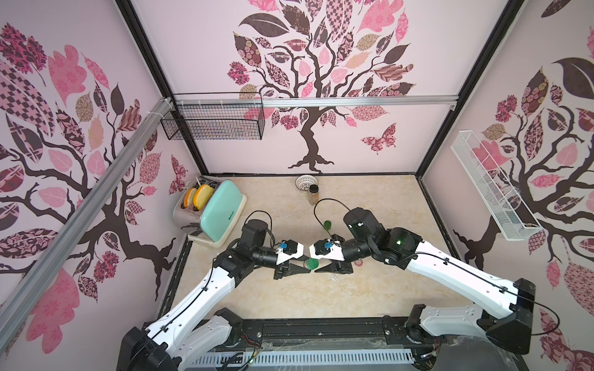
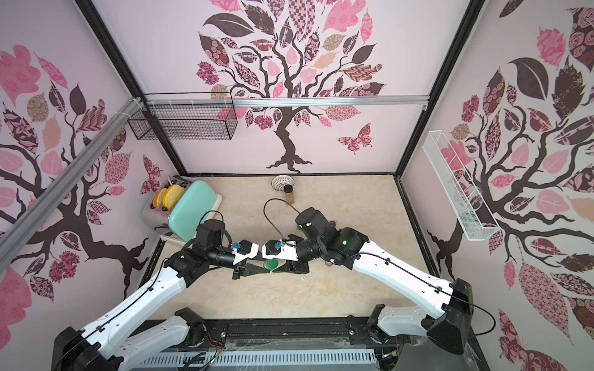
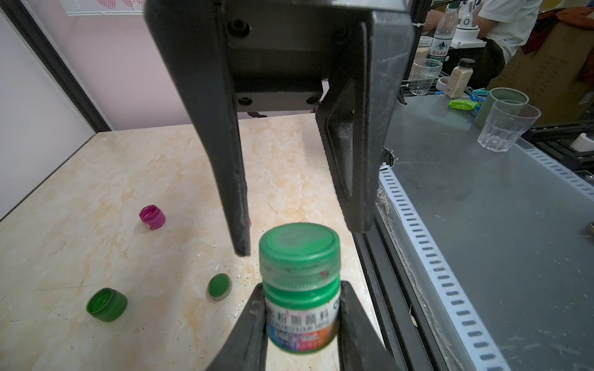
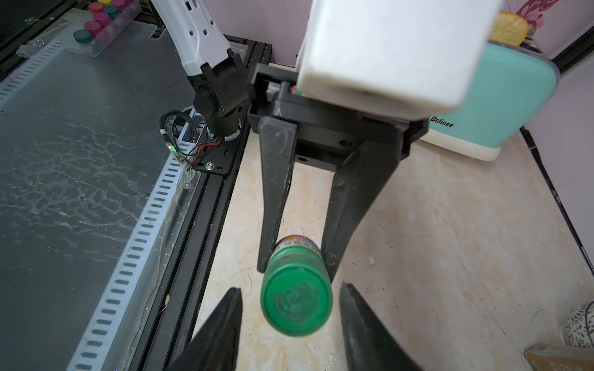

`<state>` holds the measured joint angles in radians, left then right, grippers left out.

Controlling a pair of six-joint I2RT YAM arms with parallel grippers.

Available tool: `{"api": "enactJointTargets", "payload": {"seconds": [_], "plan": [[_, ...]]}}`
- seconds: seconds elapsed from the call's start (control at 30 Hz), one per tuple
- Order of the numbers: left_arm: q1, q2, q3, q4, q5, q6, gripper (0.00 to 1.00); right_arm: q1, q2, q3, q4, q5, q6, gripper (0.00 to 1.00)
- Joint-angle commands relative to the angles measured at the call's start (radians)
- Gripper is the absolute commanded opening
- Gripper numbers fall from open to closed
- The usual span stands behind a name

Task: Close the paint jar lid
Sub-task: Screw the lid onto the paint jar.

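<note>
A small paint jar (image 3: pixel 302 321) with a printed label is held above the marble table, and my left gripper (image 3: pixel 302 289) is shut on its body. Its green lid (image 3: pixel 299 250) sits on the jar's neck. In both top views the jar (image 1: pixel 311 264) (image 2: pixel 271 264) hangs between the two grippers, which face each other. My right gripper (image 4: pixel 291 289) stands open around the lid (image 4: pixel 295 302), one finger on each side, with a gap showing between each fingertip and the lid. The left gripper's fingers (image 4: pixel 276 192) clamp the jar behind the lid.
An open green jar (image 3: pixel 106 304), a loose green lid (image 3: pixel 220 286) and an open magenta jar (image 3: pixel 152 217) stand on the table. A mint toaster (image 1: pixel 221 210) is at the back left. A spice bottle (image 1: pixel 313 194) and a small white basket (image 1: pixel 306 182) are at the back.
</note>
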<state>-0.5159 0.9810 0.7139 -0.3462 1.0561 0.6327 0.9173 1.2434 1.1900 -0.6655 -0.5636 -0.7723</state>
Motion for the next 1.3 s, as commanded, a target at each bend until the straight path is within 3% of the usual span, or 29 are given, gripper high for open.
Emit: {"api": "enactJointTargets", "payload": {"seconds": [0.0,0.07,0.2,0.33,0.53,0.8,1.1,1.27], "plan": [[-0.001,-0.002,0.015,-0.002,0.007,0.008,0.21,0.008,0.011,0.041,-0.01,0.012,-0.01,0.51],[-0.002,-0.003,0.015,0.001,0.005,0.007,0.21,0.008,0.016,0.041,-0.009,0.018,-0.01,0.49],[-0.001,-0.002,0.013,0.003,0.003,0.007,0.21,0.01,0.022,0.046,0.002,0.029,0.0,0.33],[-0.002,-0.004,0.013,0.003,-0.003,0.006,0.21,0.012,0.027,0.045,0.012,0.033,0.02,0.24],[-0.002,-0.018,0.006,0.023,-0.028,0.002,0.2,0.016,0.031,0.043,0.029,0.055,0.118,0.18],[-0.001,-0.077,-0.032,0.089,-0.137,-0.022,0.2,0.038,0.062,0.056,0.1,0.201,0.501,0.0],[-0.002,-0.14,-0.071,0.162,-0.265,-0.043,0.2,0.046,0.145,0.149,0.006,0.487,1.167,0.0],[-0.001,-0.148,-0.076,0.167,-0.284,-0.044,0.2,0.068,0.163,0.135,0.042,0.484,1.347,0.0]]}}
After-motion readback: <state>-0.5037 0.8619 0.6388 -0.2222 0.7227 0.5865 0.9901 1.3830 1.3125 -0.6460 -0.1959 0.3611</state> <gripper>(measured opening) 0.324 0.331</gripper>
